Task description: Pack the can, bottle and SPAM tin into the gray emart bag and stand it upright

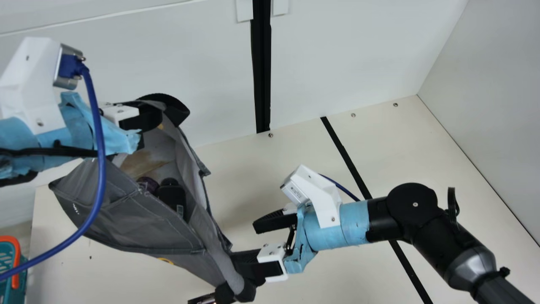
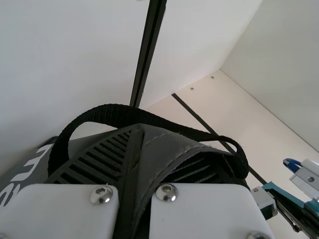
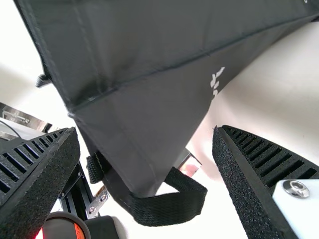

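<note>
The gray bag hangs tilted and open at the top, with a dark bottle and a round purplish top inside. My left gripper holds its rim near the back strap; in the left wrist view, that gripper is shut on gray fabric. By the bag's front right corner is my right gripper, its fingers apart. From the right wrist, the bag and its strap show beyond and between the spread fingers of the gripper. I cannot make out a SPAM tin.
A teal basket with an orange handle stands at the left edge. Low beside the bag's bottom corner is a dark, shiny object. A pinkish item is partly behind the bag. White walls rise behind the cream table.
</note>
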Tool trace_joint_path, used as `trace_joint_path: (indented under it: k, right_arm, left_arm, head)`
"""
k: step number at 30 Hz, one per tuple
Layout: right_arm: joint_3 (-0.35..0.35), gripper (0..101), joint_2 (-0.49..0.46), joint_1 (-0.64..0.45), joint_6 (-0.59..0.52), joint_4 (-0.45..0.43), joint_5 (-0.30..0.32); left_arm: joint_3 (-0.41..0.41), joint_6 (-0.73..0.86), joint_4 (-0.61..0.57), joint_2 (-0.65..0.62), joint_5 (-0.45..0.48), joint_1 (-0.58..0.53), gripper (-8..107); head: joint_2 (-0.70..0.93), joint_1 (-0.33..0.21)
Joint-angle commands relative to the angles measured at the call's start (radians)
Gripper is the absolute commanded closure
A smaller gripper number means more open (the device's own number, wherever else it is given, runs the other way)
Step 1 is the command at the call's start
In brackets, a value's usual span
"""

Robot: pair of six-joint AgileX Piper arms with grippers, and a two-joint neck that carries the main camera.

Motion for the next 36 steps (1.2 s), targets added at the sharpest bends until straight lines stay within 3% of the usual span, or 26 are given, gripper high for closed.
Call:
trace_joint_path:
  k: [1,13,29,36]
  right_arm:
    - [-0.004,6,-0.003,0.001,0.003,0.000,0.004]
    - [0.005,6,0.015,0.027,-0.006,0.007,-0.021]
    - [-0.001,6,0.121,0.054,-0.057,0.019,-0.080]
    - [-0.022,53,0.154,0.043,-0.066,0.031,-0.073]
  left_arm:
    - [0.002,0.003,-0.004,0.003,-0.001,-0.002,107]
    - [-0.026,0.003,-0.009,0.015,0.014,-0.004,107]
    - [-0.128,-0.024,0.007,0.044,0.063,-0.013,107]
    - [-0.161,-0.031,0.011,0.057,0.073,-0.015,107]
  head:
    - [-0.001,-0.023]
    - [-0.001,-0.023]
    - [-0.001,-0.023]
    - [-0.001,-0.023]
